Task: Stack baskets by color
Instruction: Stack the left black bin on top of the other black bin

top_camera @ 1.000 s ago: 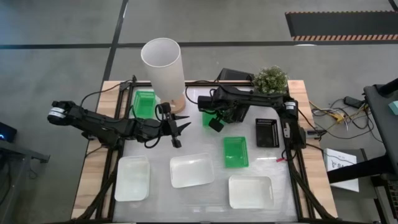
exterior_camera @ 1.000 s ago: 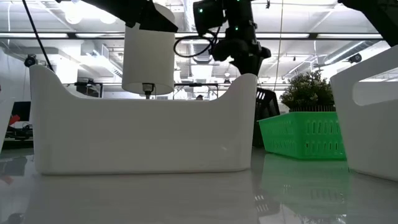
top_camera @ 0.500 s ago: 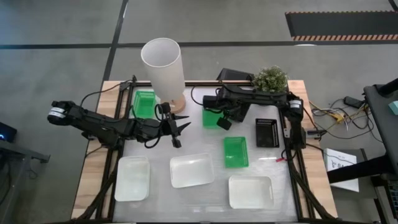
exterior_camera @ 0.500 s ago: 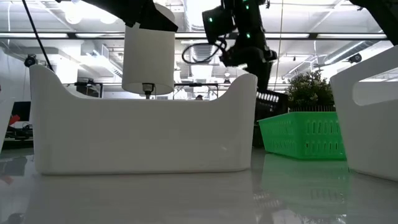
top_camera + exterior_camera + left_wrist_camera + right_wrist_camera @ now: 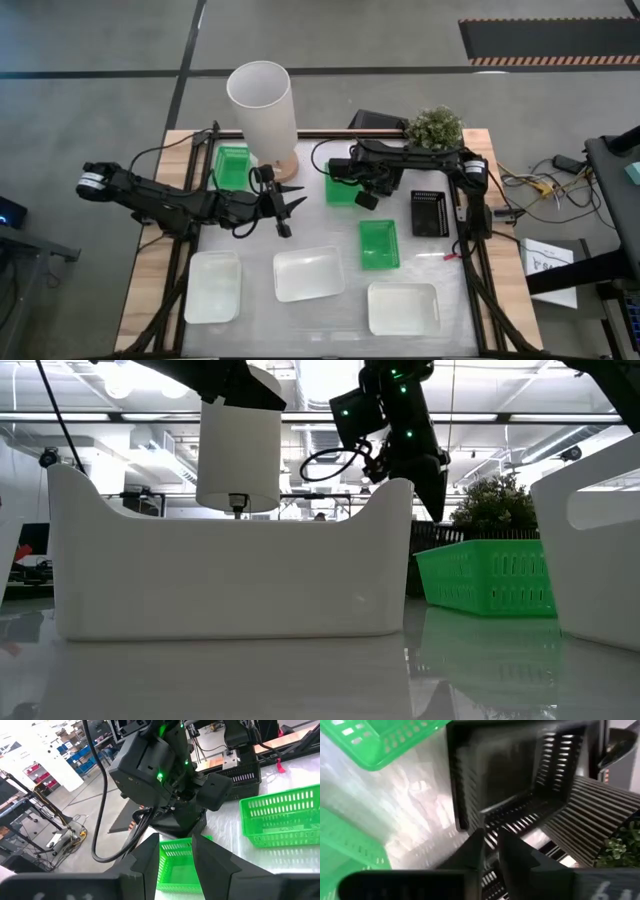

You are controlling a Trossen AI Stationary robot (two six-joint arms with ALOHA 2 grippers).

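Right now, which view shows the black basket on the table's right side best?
The high view: the black basket lies whole and uncovered. The right wrist view shows most of it up close, the left wrist view an edge behind the right arm, the low view a dark sliver.

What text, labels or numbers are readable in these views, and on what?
None can be read.
White sheet of paper on the floor right of the table, high view: dark marks, too small to read.
Striped hazard mat on the floor: stripes only, no words.
Bright green slotted plastic baskets, black slotted plastic basket, translucent white plastic trays, tall white cylindrical lamp: no labels visible.
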